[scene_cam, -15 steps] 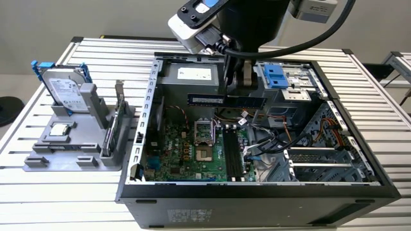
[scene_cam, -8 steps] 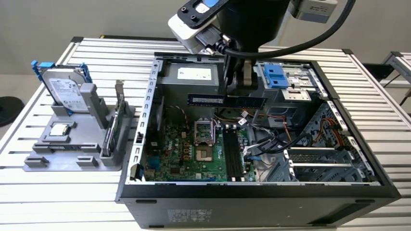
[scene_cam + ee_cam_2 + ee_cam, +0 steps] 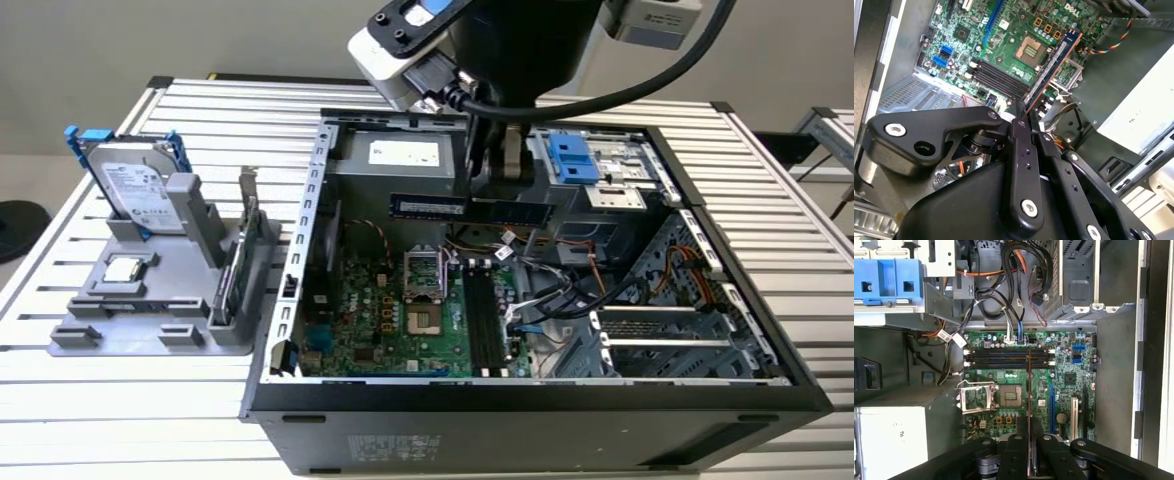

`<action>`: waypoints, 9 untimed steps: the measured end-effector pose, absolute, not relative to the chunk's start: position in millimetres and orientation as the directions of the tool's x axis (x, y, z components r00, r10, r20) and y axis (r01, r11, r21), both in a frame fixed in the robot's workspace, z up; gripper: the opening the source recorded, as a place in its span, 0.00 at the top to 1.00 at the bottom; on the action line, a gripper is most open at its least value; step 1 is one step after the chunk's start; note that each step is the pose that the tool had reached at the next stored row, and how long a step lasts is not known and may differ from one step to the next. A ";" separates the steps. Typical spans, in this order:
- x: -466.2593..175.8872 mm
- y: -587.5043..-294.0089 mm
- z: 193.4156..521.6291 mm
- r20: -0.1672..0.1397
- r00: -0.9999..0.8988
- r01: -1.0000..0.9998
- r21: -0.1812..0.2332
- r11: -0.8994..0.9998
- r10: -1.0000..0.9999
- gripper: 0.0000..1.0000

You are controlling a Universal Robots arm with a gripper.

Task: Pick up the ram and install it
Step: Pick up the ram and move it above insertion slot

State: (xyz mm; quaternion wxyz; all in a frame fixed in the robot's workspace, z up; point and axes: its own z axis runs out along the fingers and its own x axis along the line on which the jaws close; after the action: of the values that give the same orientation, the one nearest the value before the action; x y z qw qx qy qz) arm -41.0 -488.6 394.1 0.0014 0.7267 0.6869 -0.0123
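Observation:
My gripper (image 3: 497, 195) hangs over the open computer case (image 3: 300, 300), shut on the ram (image 3: 430, 207). The ram is a long, thin, dark blue stick, held level above the motherboard (image 3: 380, 320). In the second wrist view the ram (image 3: 1054, 65) sticks out from between the black fingers (image 3: 1021, 145). The first wrist view gives the ram (image 3: 1029, 385) edge-on as a thin line that crosses the black memory slots (image 3: 1004, 357) at right angles. Those slots (image 3: 485, 320) lie lower on the board, apart from the ram.
A grey fixture (image 3: 80, 335) at the exterior view's left carries a silver hard drive with blue rails (image 3: 134, 185), an upright card (image 3: 247, 250) and a small chip (image 3: 127, 268). Inside the case are the open processor socket (image 3: 424, 290), loose cables (image 3: 567, 290) and a blue drive bracket (image 3: 577, 158).

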 end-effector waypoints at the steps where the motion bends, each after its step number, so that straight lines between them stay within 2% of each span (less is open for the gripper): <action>1: -40.9 -488.6 394.1 -0.020 0.064 0.998 -0.015 -0.064 0.998 1.00; 9: -40.8 -488.6 394.1 -0.020 0.144 0.989 -0.015 -0.144 0.989 1.00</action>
State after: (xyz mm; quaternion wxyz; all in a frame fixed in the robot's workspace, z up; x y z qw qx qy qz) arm -40.8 -488.6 394.1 0.0008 0.7562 0.6542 -0.0123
